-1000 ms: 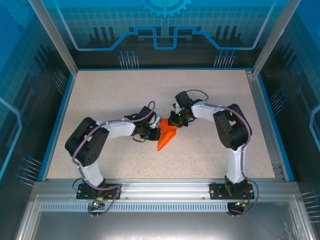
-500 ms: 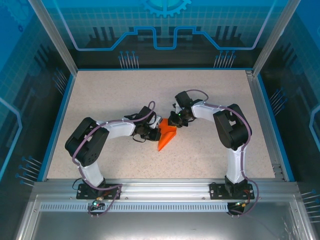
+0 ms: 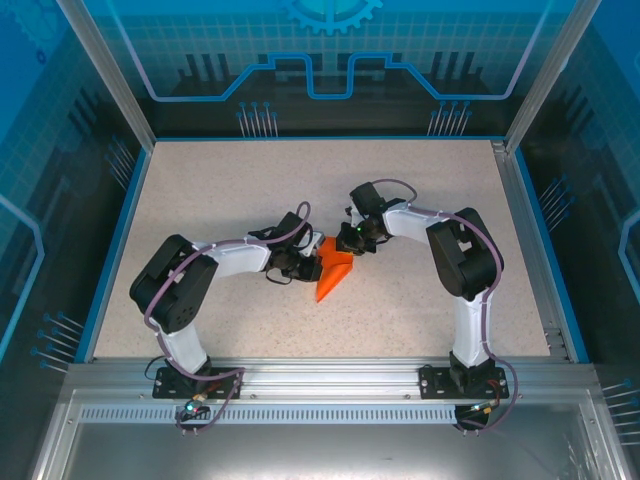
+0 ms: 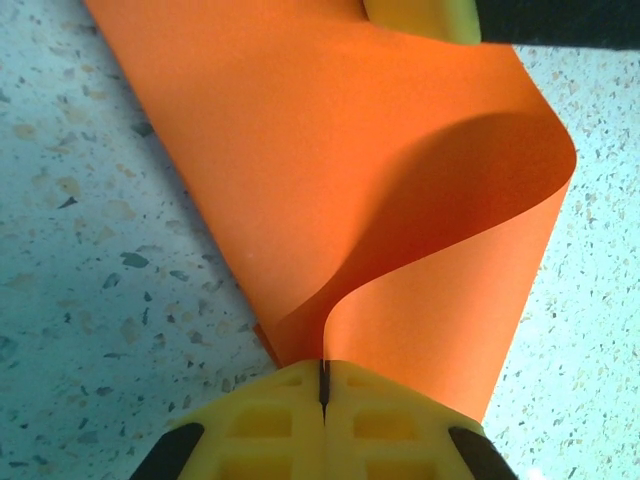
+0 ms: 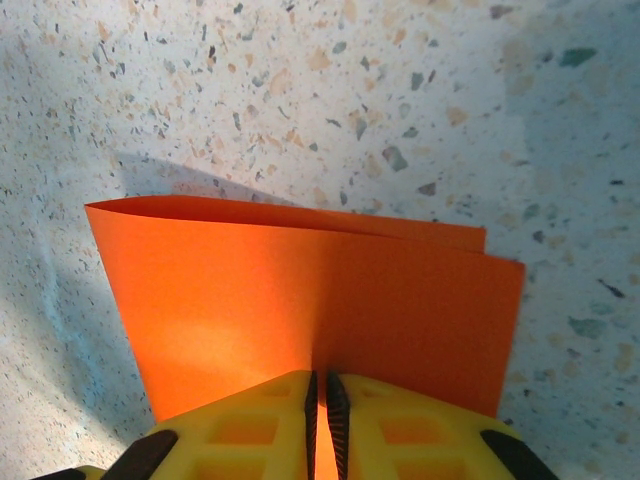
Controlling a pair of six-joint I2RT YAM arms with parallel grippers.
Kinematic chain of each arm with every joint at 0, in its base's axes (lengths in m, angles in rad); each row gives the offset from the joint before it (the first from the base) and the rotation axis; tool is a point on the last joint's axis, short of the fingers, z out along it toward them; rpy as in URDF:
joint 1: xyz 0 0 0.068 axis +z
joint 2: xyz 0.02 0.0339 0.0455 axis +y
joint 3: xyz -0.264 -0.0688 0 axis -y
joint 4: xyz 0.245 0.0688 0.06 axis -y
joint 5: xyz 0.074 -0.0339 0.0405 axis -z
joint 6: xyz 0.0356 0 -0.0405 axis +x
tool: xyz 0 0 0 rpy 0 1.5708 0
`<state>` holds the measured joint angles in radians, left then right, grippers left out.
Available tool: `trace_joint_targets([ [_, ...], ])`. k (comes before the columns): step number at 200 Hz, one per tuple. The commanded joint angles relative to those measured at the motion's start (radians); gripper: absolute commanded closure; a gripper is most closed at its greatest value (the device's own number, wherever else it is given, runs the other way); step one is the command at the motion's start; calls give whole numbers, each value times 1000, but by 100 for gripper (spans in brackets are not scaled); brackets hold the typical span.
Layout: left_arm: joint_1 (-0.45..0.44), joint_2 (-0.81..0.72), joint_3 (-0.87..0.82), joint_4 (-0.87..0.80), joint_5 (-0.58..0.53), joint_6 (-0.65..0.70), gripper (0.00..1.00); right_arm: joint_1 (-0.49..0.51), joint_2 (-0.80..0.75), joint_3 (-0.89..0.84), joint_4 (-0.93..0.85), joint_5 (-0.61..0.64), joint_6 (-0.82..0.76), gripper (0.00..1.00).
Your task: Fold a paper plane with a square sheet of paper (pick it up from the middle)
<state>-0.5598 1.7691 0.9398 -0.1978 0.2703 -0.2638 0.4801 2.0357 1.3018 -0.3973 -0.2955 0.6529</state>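
Your left gripper [image 4: 322, 385] is pinched shut on the left side of the paper [image 4: 330, 180]; your right gripper [image 5: 320, 395] is still part open at its far end, layers between its jaws. The paper sits mid table [image 3: 230, 190] between them, tip pointing near, one flap bowed up. Line the edges up first, then press that curl flat without tugging either grip
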Motion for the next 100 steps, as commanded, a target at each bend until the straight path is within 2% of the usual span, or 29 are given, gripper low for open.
trace_joint_targets([
  [1,9,-25,12,7,32,-6,100,17,37,-40,-72,52,-7,84],
  [100,9,51,-1,-18,6,-25,100,15,23,-42,-76,60,-6,83],
])
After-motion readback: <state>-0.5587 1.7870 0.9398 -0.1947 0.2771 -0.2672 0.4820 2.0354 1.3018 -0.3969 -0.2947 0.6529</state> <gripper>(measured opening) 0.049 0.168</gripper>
